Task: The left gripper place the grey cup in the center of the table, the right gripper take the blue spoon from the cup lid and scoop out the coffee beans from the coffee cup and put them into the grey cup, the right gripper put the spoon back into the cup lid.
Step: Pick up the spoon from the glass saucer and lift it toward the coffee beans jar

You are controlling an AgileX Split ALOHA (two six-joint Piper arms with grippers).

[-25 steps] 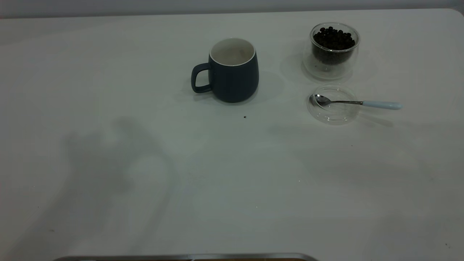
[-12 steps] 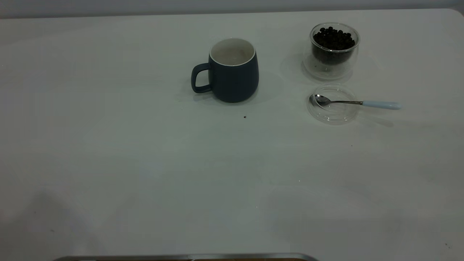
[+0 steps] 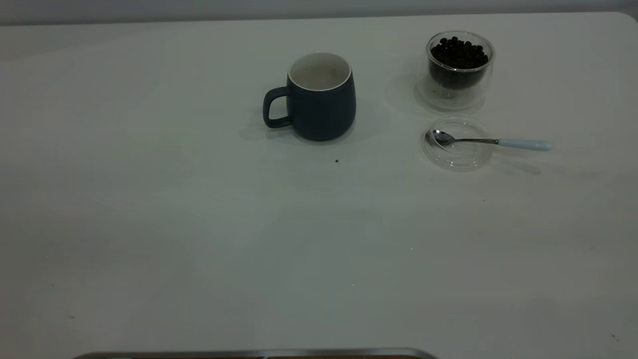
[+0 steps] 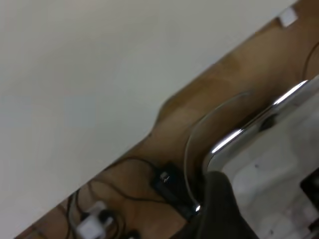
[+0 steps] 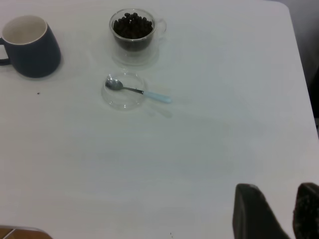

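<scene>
While one blue spoon rests, two cups stand.

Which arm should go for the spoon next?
Right. The blue spoon lies across the cup lid on the table's right side, and the right gripper looks onto it; the left wrist view shows no spoon.

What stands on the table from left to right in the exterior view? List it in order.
the grey cup → the cup lid, the blue spoon resting in it with its handle sticking out to the right. The coffee cup with the coffee beans stands behind the lid, so it is left out.
</scene>
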